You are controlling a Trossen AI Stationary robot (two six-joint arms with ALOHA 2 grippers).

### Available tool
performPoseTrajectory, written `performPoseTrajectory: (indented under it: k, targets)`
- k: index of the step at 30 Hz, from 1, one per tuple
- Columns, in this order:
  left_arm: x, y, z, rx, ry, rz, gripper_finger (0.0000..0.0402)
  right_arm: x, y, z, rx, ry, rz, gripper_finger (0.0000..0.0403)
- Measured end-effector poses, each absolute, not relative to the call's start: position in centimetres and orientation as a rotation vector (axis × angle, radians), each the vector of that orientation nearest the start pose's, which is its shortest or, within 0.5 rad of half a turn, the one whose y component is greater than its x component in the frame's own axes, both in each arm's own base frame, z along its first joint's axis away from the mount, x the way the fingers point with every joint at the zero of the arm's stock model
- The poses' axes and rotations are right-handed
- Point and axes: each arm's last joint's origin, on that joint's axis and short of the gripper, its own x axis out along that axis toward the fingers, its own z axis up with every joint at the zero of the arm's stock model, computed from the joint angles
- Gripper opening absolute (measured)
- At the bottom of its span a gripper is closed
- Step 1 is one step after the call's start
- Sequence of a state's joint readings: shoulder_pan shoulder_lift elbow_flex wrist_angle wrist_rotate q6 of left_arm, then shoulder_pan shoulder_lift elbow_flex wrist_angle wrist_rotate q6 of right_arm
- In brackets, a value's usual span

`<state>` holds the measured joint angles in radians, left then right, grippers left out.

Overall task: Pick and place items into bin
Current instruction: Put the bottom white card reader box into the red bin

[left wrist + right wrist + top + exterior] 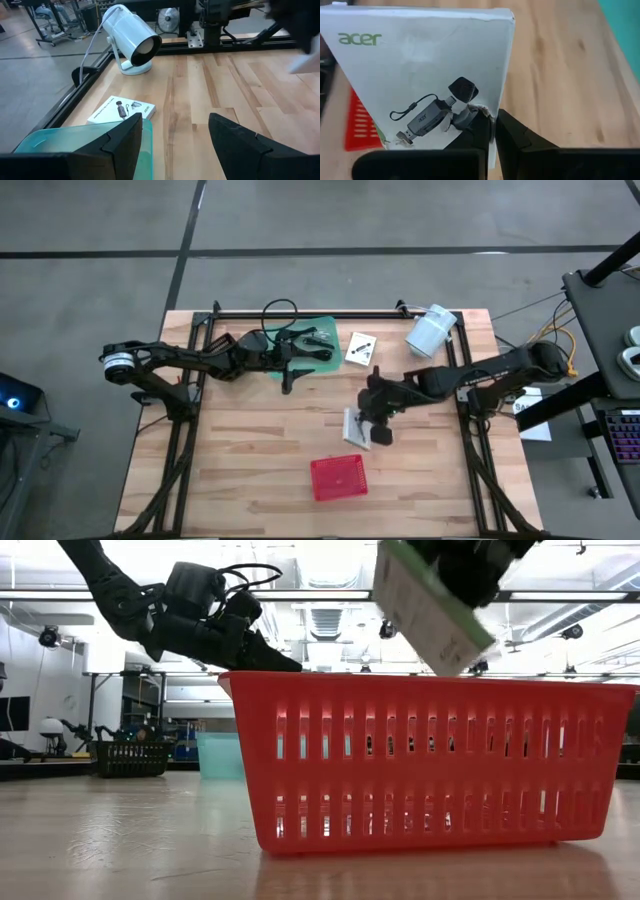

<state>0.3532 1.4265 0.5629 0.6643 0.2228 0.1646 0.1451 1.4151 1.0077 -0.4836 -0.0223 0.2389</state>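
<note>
Right pincer [492,131] clamps one white box [420,75]; left pincer [172,137] gapes beside a second box [121,110]; one red bin [338,477].

red slotted bin [339,478], white printed box [420,85], teal tray [65,142].

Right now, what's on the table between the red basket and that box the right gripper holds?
Nothing: in the high view, only bare wood separates the red basket from the box in the right gripper.

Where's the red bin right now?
In the high view, the red bin sits at the table's near-centre edge, just below the right gripper, which holds a white box.
</note>
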Motion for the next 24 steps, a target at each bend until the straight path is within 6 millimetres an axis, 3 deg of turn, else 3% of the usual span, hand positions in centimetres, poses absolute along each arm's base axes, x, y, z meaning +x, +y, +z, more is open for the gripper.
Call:
performPoseTrajectory:
  k: [11, 18, 24]
  targets:
    - [26.6, 9.1, 19.9, 0.106, 0.201, 0.114, 0.0212, 29.1, 9.0, 25.8, -0.004, 0.698, 0.196, 0.0009]
    - [26.6, 9.1, 19.9, 0.108, 0.191, 0.115, 0.0212, 29.7, 10.1, 24.8, -0.018, 0.704, 0.223, 0.0008]
    - [26.6, 9.1, 19.9, 0.107, 0.196, 0.114, 0.0212, 30.8, 11.0, 22.7, -0.061, 0.731, 0.246, 0.0008]
